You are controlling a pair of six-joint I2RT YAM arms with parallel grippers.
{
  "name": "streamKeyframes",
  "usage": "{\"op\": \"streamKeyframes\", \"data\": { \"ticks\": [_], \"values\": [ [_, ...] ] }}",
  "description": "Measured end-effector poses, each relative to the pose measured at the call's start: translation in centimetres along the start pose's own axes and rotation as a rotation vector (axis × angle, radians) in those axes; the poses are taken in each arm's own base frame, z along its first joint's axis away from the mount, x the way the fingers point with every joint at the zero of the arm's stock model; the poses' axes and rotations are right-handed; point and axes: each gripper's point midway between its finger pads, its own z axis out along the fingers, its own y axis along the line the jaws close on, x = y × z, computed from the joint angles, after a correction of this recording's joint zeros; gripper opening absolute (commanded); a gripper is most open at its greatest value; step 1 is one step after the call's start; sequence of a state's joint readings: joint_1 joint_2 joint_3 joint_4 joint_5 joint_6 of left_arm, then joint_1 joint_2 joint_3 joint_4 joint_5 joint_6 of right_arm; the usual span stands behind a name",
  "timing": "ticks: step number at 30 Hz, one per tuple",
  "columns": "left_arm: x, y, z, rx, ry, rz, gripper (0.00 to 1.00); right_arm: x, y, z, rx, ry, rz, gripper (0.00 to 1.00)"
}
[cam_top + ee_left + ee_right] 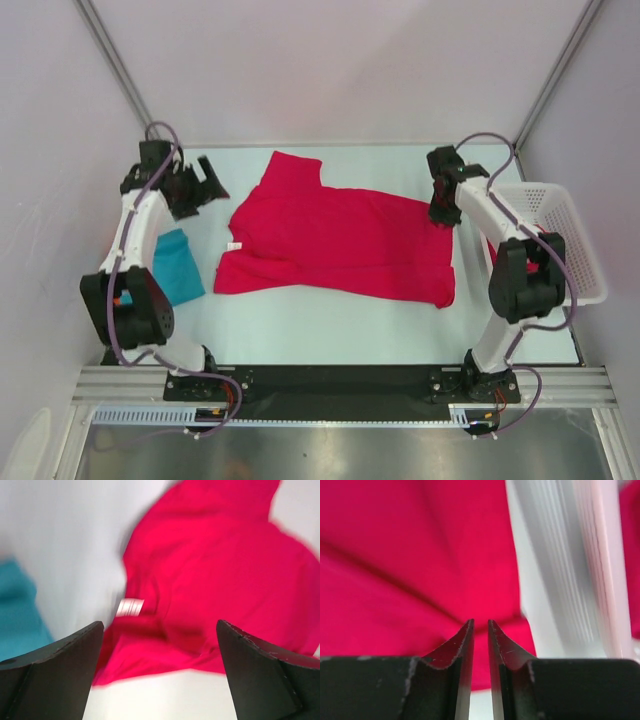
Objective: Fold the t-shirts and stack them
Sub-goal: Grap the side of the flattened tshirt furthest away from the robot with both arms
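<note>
1. Only one label shows: a small white neck tag (131, 606) sewn inside the collar of the crimson t-shirt (340, 240). It carries faint grey lines, too blurred to read.
2. The crimson t-shirt lies spread across the middle of the white table (330, 325), its collar to the left and its hem to the right. One sleeve points toward the far edge. The cloth is soft and matte, with shallow creases running along its length.
3. A teal t-shirt (178, 265) sits folded into a compact oblong at the table's left side, partly under the left arm and apart from the crimson one.
4. The left gripper (159, 624) hangs just beyond the collar end with its dark wedge-shaped fingers (60, 670) spread wide, holding nothing.
5. The right gripper (480, 622) sits at the hem end, over red cloth. Its tips are drawn nearly together with only a thin slit between them, and whether they touch the fabric cannot be told.
6. A white plastic mesh basket (575, 225) stands at the right edge, its ribbed wall a blur in the right wrist view.
</note>
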State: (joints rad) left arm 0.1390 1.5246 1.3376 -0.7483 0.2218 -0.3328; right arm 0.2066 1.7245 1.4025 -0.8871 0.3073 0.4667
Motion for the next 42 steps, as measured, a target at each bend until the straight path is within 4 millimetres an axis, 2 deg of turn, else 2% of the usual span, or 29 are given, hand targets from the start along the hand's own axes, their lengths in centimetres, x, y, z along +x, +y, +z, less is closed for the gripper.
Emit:
{"op": "streamKeyframes", "data": {
  "ticks": [3, 6, 8, 9, 12, 15, 19, 23, 32, 37, 42],
  "values": [
    [-5.5, -2.6, 1.1, 0.075, -0.066, 0.004, 1.0, -4.6, 1.5, 0.9, -0.014, -0.071, 0.03, 0.23],
    [-8.9, -4.2, 4.1, 0.131, -0.075, 0.002, 1.0, -6.9, 1.8, 2.3, -0.002, -0.094, 0.052, 0.23],
    [-9.9, -4.7, 6.9, 0.161, -0.046, -0.009, 1.0, -7.8, 1.6, 3.7, 0.014, -0.089, 0.061, 0.27],
    [-10.0, -4.8, 8.3, 0.174, -0.024, -0.019, 1.0, -7.9, 1.5, 4.4, 0.021, -0.082, 0.067, 0.33],
    [-9.8, -4.8, 12.6, 0.201, 0.043, -0.049, 1.0, -7.6, 0.7, 6.3, 0.041, -0.046, 0.077, 0.41],
    [-9.2, -4.5, 16.6, 0.216, 0.102, -0.083, 0.99, -7.8, 0.0, 7.7, 0.041, -0.028, 0.095, 0.42],
    [-8.5, -4.7, 19.9, 0.232, 0.148, -0.127, 1.0, -9.3, -0.5, 8.5, 0.033, -0.044, 0.125, 0.43],
    [-8.7, -5.7, 21.5, 0.268, 0.149, -0.16, 1.0, -11.1, -0.1, 9.0, 0.022, -0.077, 0.137, 0.43],
    [-10.8, -9.2, 23.7, 0.363, 0.069, -0.212, 1.0, -10.8, 0.6, 11.6, 0.037, -0.044, 0.121, 0.43],
    [-10.1, -10.0, 26.0, 0.382, 0.077, -0.259, 1.0, -10.6, 0.8, 12.5, 0.043, -0.03, 0.116, 0.44],
    [-10.0, -12.2, 26.7, 0.444, 0.073, -0.282, 1.0, -11.0, 1.0, 12.8, 0.043, -0.031, 0.113, 0.44]
  ]
}}
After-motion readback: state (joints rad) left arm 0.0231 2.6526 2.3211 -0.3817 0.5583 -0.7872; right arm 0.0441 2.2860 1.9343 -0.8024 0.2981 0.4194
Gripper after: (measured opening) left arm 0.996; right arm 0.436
